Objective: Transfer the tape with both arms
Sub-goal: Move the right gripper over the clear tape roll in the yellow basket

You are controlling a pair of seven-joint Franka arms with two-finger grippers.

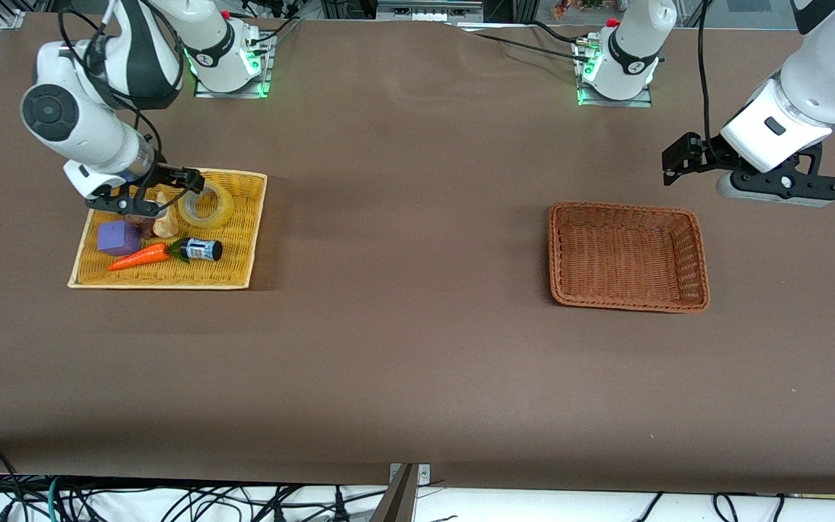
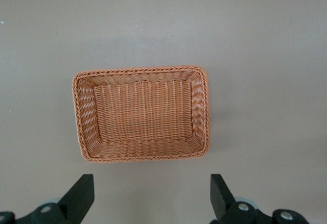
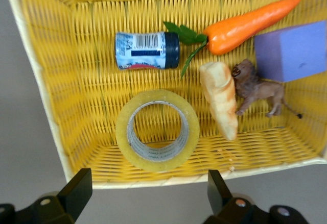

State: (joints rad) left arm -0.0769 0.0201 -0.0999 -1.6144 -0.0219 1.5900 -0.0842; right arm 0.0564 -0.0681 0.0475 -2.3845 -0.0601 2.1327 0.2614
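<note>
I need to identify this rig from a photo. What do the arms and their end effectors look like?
Both arms are glossy white with black bands, round grey-centred joints and black cables. Each carries a black two-finger end effector, on a grey and black wrist mount. The bases glow green.

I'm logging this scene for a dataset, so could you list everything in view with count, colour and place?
Yellow woven tray: one, at the right arm's end of the table.
Translucent yellowish tape roll: one, lying flat in the tray.
Purple foam cube: one, in the tray.
Orange toy carrot: one, green-leafed, in the tray beside the cube.
Small dark labelled bottle: one, on its side in the tray.
Beige bread-like piece: one, in the tray.
Brown toy lion: one, beside the cube.
Brown wicker basket: one, at the left arm's end.
Right claw: black, open, over the tray.
Left claw: black, open, above the wicker basket, waiting.
</note>
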